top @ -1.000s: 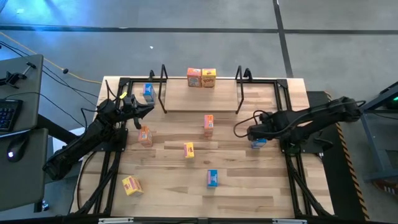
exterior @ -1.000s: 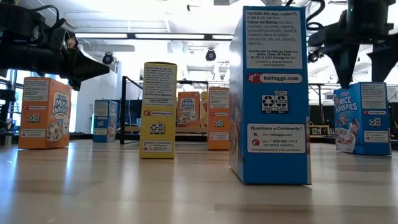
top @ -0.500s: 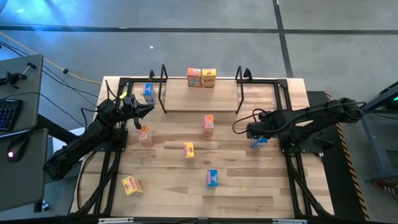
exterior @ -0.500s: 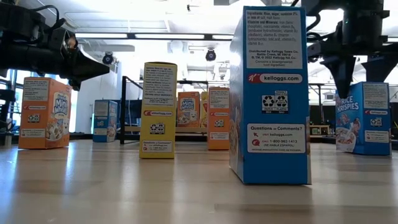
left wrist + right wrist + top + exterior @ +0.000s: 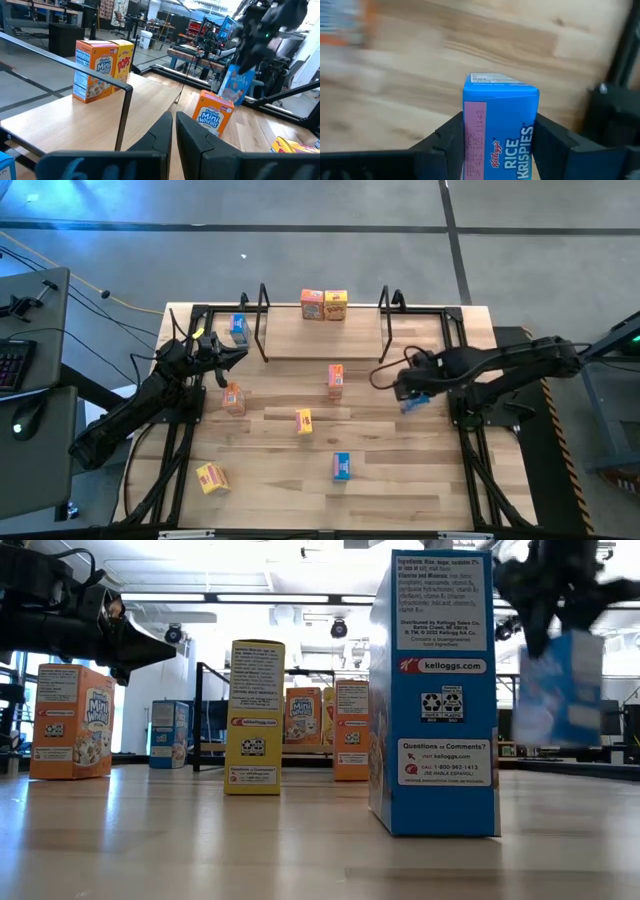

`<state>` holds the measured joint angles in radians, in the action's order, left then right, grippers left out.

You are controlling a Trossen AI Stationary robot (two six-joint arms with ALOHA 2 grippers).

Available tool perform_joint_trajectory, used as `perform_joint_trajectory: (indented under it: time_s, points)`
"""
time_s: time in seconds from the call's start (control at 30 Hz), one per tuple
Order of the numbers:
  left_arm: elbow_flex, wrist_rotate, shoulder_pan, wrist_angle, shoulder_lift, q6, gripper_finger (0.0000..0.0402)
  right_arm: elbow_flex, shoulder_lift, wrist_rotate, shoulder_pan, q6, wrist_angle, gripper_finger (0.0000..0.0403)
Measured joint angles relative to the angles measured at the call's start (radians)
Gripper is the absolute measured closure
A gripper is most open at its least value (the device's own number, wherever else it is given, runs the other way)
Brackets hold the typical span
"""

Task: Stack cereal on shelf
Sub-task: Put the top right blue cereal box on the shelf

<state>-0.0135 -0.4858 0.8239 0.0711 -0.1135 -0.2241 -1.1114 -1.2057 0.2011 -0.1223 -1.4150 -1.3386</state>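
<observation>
My right gripper (image 5: 408,387) is shut on a blue Rice Krispies cereal box (image 5: 560,687), above the table's right part, to the right of the shelf's near end. The shelf (image 5: 322,338) is a light board with black wire frames at both ends. An orange box (image 5: 312,304) and a yellow box (image 5: 336,305) stand at its far edge. More boxes stand on the table: blue (image 5: 238,328), orange (image 5: 233,397), orange (image 5: 335,380), yellow (image 5: 304,421), blue (image 5: 341,466). A yellow one (image 5: 211,477) lies flat. My left gripper (image 5: 236,353) is shut and empty, left of the shelf. My right gripper pinches the blue box's upper part between its two fingers (image 5: 451,136), one on each of two opposite sides (image 5: 470,131). The fingers come from above, pointing down. The box hangs below the gripper, lifted clear of the table, about upright.
The shelf's right wire frame (image 5: 385,322) stands just beyond my right gripper toward the far edge. Black frame rails (image 5: 470,450) run along the table's left and right edges. Bare board lies on the shelf in front of its two boxes.
My right gripper has come down on the blue box at the table's right, taken hold of it and lifted it clear of the table, shifting slightly toward the far edge.
</observation>
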Motion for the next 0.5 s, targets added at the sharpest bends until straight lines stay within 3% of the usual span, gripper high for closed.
perform_joint_trajectory:
  time_s: [0.13, 0.3, 0.4, 0.5]
  points:
    - [0.0, 0.0, 0.0, 0.0, 0.0, 0.0, 0.0385, -0.17, 0.0, 0.065, 0.0, 0.238, 0.053, 0.0236]
    - [0.0, 0.0, 0.0, 0.0, 0.0, 0.0, 0.0385, -0.374, -0.018, 0.192, 0.027, 0.654, 0.22, 0.0236]
    - [0.0, 0.0, 0.0, 0.0, 0.0, 0.0, 0.0385, -0.493, -0.08, 0.234, 0.103, 0.913, 0.23, 0.0235]
    - [0.0, 0.0, 0.0, 0.0, 0.0, 0.0, 0.0385, -0.6, -0.173, 0.181, 0.222, 1.155, 0.219, 0.0235]
